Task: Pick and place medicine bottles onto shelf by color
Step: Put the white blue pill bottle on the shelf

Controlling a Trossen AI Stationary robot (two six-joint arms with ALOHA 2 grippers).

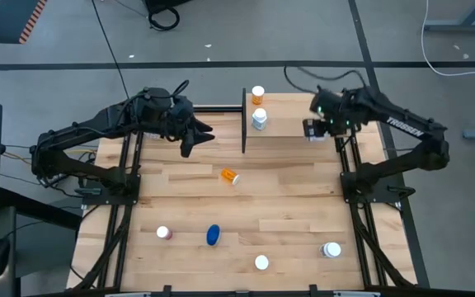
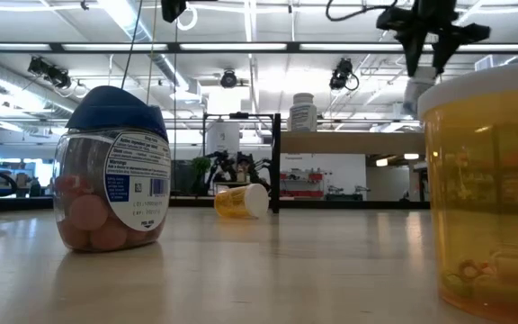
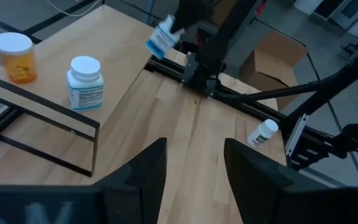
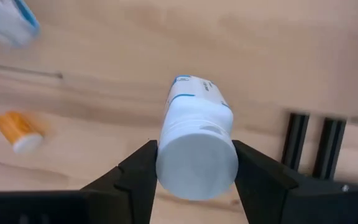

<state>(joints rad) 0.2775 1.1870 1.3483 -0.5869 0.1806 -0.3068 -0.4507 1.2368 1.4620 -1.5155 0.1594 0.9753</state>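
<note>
A white bottle with a blue-edged label [image 4: 196, 152] sits clamped by its white cap between the two dark fingers of the right gripper [image 1: 315, 129], held in the air over the right end of the shelf [image 1: 291, 124], which stands at the far edge of the bench [image 1: 287, 198]. On the shelf's left end stand an orange bottle with a white cap [image 1: 258, 94] at the back and a white bottle [image 1: 259, 119] just in front of it, near the black end post. Out on the bench, another orange bottle [image 1: 230, 176] lies on its side near the middle; along the near edge are a pink-bodied bottle [image 1: 163, 233], the rounded blue bottle [image 1: 213, 235], an orange bottle seen cap-up [image 1: 261, 262] and a white one [image 1: 331, 249] towards the right corner. The left gripper [image 1: 190, 139] hangs above the bench just left of the shelf, its fingers parted about halfway and holding nothing.
</note>
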